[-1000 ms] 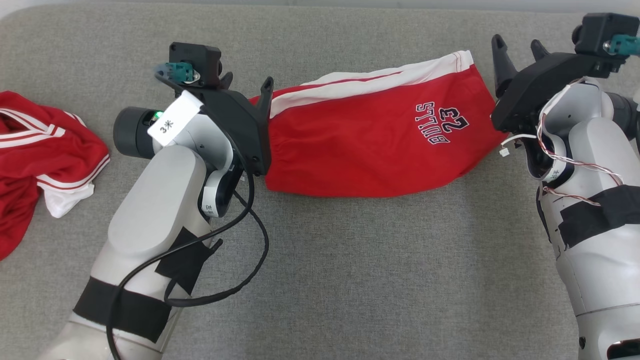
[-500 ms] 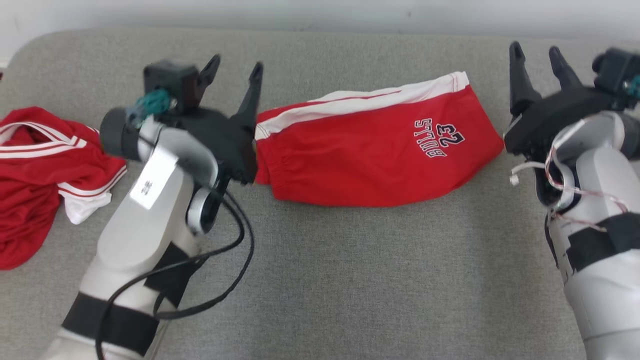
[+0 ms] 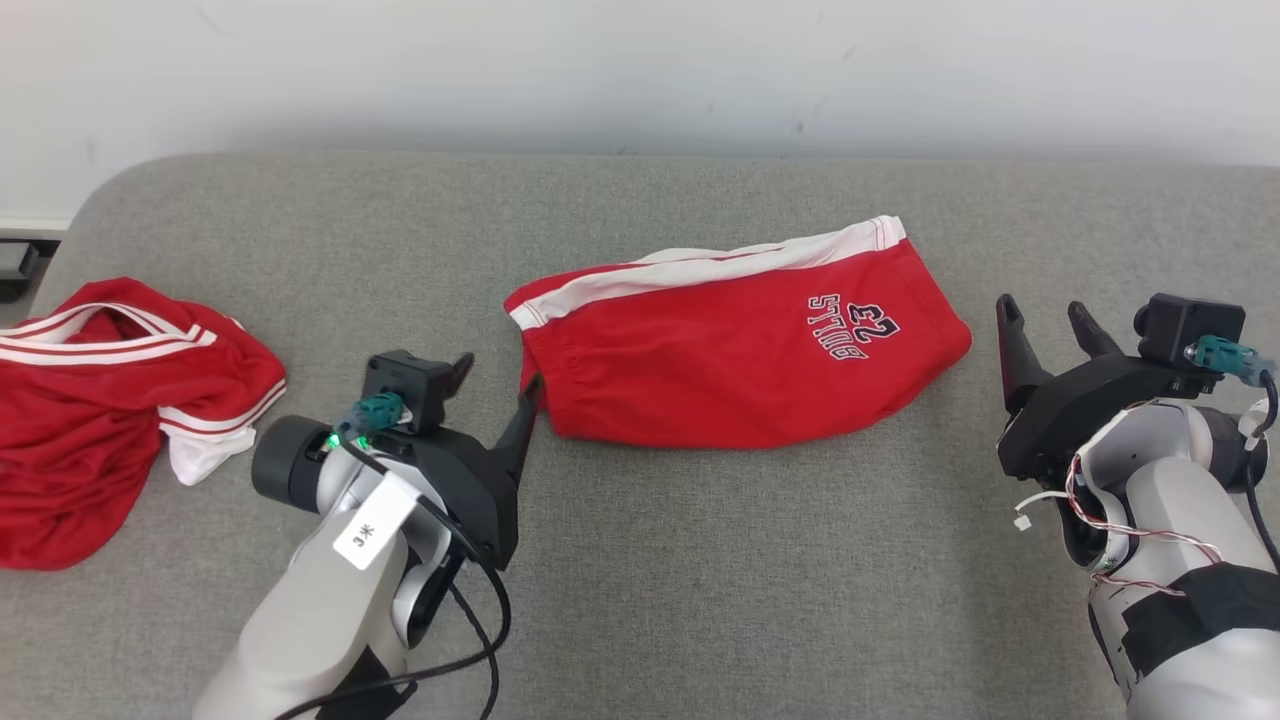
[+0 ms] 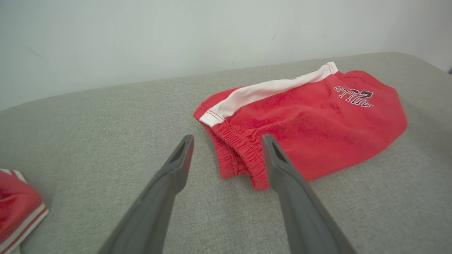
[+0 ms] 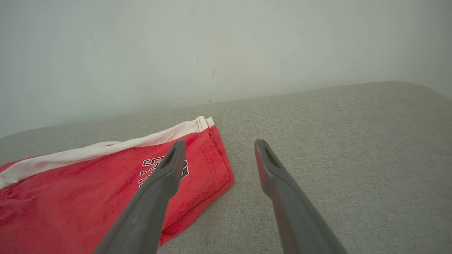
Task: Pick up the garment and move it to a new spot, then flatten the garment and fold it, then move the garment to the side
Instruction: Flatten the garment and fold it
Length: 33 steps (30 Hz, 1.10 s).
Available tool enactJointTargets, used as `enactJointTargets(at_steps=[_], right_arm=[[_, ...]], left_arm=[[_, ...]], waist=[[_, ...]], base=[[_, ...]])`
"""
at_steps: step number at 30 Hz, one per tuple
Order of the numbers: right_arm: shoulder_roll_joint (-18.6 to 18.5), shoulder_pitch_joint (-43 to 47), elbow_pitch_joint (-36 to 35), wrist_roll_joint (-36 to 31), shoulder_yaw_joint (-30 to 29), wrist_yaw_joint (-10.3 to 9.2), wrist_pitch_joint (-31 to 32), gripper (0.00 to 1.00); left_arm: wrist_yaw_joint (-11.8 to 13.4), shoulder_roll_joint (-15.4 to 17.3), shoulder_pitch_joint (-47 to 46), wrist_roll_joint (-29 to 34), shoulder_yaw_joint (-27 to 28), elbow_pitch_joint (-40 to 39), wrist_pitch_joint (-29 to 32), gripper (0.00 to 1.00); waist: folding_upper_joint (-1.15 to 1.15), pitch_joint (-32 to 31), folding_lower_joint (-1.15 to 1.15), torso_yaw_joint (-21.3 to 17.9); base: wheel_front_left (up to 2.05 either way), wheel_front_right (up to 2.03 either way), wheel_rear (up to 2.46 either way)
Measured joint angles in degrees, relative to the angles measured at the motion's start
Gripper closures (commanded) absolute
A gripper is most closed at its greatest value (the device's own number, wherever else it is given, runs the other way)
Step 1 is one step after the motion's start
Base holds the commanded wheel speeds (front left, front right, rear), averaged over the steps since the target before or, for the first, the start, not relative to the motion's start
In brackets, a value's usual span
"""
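The second red garment at the far left is running off the edge of the head view, so its full outline is not showing; it is lying crumpled, with white and red striped trim. Both pale forearms are being cut off by the bottom edge. The dark print on the shorts is reading upside down from the head and is looking blurred in the left wrist view. Whether the left tool is touching the cloth is hard to tell: one fingertip is overlapping the waistband corner.

The shorts are lying folded and fairly flat around the middle of the bench, toward its far side. They are red and soft-looking, with a white band along the far edge and a gathered elastic waistband at the left end. The bench is wearing a grey woven cover with rounded corners.

The left tool is standing wide and empty at the waistband end. The right tool is also standing wide and empty, just right of the shorts and apart from them.

A plain pale wall is rising behind the bench. A black cable is looping off the left arm, which is carrying a white label, and thin wires are trailing on the right wrist above black tape.
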Motion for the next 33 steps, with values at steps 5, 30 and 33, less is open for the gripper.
enactJointTargets(at_steps=[5,30,33], right_arm=[[0.10,0.13,1.20,0.01,0.15,-0.07,1.38,0.00],[0.40,-8.50,8.93,0.93,-0.32,-3.00,6.55,0.00],[-0.08,-9.43,10.31,0.93,-0.53,-3.19,7.03,0.09]], left_arm=[[-0.98,-0.01,0.97,0.49,-1.92,0.57,1.14,0.00],[-3.01,-1.67,-2.31,2.01,-6.05,2.02,3.07,0.00],[-3.07,-2.08,-3.41,2.01,-6.09,2.08,2.99,0.00]], waist=[[0.00,0.94,0.02,-0.28],[0.01,9.23,0.02,2.43],[0.01,9.86,0.02,2.81]], base=[[0.00,0.00,0.00],[0.00,0.00,0.00],[0.00,0.00,0.00]])
